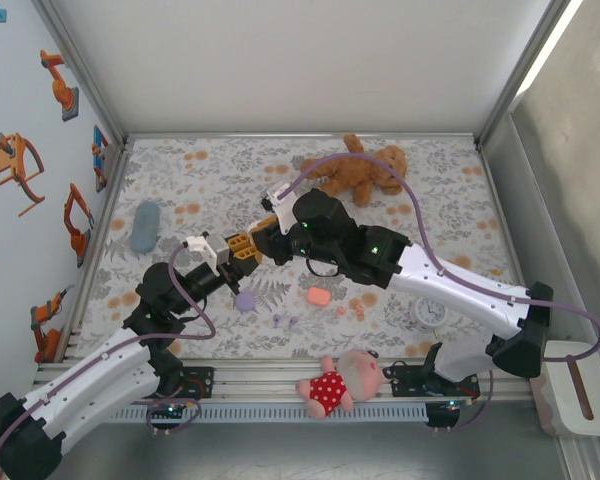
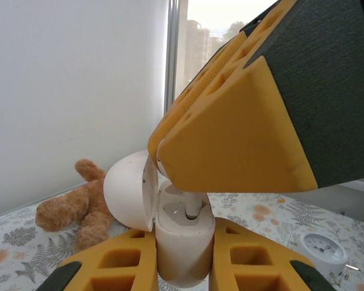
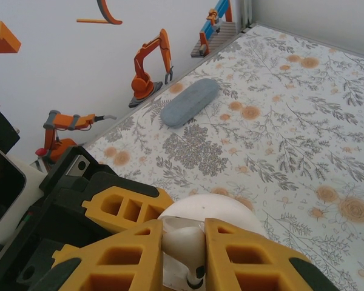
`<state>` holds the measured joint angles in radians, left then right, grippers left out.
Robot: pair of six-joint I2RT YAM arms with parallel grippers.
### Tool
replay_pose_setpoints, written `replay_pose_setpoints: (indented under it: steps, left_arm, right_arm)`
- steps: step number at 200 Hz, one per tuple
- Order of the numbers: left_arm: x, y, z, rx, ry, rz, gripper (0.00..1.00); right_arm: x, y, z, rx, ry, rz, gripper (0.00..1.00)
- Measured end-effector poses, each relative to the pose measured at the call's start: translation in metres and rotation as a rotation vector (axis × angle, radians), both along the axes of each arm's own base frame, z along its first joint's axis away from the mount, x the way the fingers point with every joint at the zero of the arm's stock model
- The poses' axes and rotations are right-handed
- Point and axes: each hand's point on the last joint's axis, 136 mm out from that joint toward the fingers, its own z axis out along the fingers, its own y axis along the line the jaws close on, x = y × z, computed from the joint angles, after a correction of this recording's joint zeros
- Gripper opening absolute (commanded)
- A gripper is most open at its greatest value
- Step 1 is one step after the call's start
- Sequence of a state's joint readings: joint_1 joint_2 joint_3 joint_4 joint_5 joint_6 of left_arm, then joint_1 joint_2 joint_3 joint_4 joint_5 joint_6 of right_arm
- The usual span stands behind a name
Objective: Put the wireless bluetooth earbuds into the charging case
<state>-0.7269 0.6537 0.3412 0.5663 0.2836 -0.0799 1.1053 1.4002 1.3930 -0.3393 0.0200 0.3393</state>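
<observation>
Mid-task, early by the look of it. Holding white case (image 2: 182, 257) up off the table, well left of clock (image 1: 430, 313), with lid (image 2: 128, 189) swung open. Lowering white bud (image 2: 193, 206) stem-down at one socket of it; judged not fully seated (other socket too hard to read).

Left to do, going by the table:
- lilac buds (image 1: 279, 319) and pink buds (image 1: 359, 308) lying loose, left of clock
- lilac case (image 1: 245, 300) and coral case (image 1: 319, 296) farther left of clock, near those buds but apart from them, apparently shut

Clamped on the white case body with left gripper (image 1: 230, 247), fingers (image 2: 124, 264) one each side, touching it. Pinching the white bud with right gripper (image 3: 183, 233), jaws nearly together, tips just above the open case.
</observation>
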Motion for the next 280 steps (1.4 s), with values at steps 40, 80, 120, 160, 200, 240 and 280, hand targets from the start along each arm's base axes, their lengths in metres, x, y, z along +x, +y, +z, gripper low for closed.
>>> replay_pose_setpoints:
  steps: [40,80,120,160,200,240,280]
  left_arm:
    - [0.001,0.000,-0.002,0.008,0.006,0.005,0.00]
    - [0.003,0.001,-0.005,0.016,0.016,0.016,0.00]
    - [0.004,0.001,-0.007,0.021,0.020,0.023,0.00]
    - [0.005,0.000,-0.008,0.024,0.023,0.023,0.00]
    - [0.007,-0.001,-0.009,0.027,0.026,0.023,0.00]
    - [0.007,-0.001,-0.009,0.027,0.026,0.023,0.00]
    - [0.005,0.001,-0.005,0.016,0.014,0.023,0.00]
  right_arm:
    - [0.001,0.001,-0.004,-0.015,-0.002,-0.002,0.22]
    - [0.001,0.004,-0.014,-0.050,-0.007,0.003,0.24]
    - [0.001,0.005,-0.017,-0.059,-0.008,0.002,0.27]
    - [0.001,0.005,-0.015,-0.065,-0.006,0.004,0.35]
    - [0.001,0.004,0.001,-0.047,-0.015,0.000,0.47]
    - [0.003,-0.005,0.018,-0.028,-0.047,-0.027,0.58]
    - [0.007,-0.015,0.030,-0.021,-0.084,-0.064,0.67]
